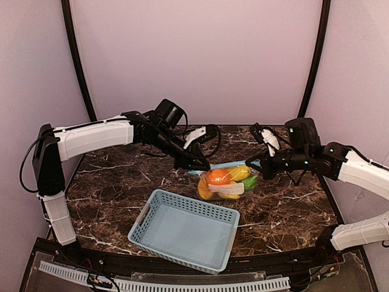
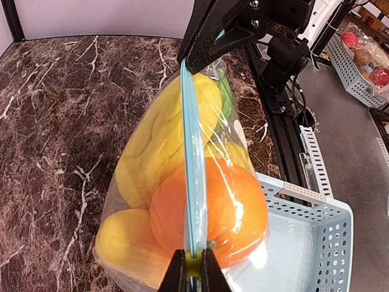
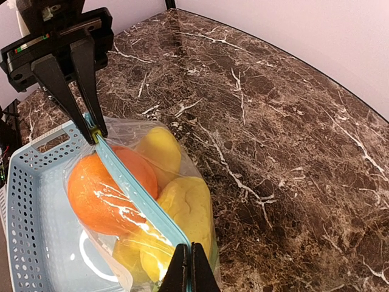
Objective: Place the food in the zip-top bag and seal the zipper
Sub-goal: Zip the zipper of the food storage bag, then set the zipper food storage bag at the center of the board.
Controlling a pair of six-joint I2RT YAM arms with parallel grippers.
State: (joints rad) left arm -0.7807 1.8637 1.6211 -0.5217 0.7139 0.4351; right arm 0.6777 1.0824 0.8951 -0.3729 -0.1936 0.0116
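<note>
The zip-top bag [image 1: 226, 184] hangs just past the 1 o'clock corner of the light blue perforated basket [image 1: 182, 234], over the dark marble table [image 1: 109, 182]; all the food is inside it; the round orange [image 1: 217, 177] sits toward 9 o'clock, the yellow fruits [image 1: 238, 173] are packed beside and under it, and the green pod [image 1: 250, 182] lies at the 3 o'clock side; a white label [image 1: 234, 189] shows on the near face.

The zipper [image 1: 222, 165] runs along the bag's top edge as one taut blue line, stretched between the two arms; the left gripper [image 1: 198, 166] is pinched narrow on its 9 o'clock end, and the right gripper [image 1: 255, 163] is clamped tight on its 3 o'clock end.

In the left wrist view the left fingertips [image 2: 177, 275] squeeze the strip at 6 o'clock, with the right gripper on it at 12 o'clock; the right wrist view shows the same from the other end.

Whether the bag's bottom rests on the table or the basket rim is hard to tell.
</note>
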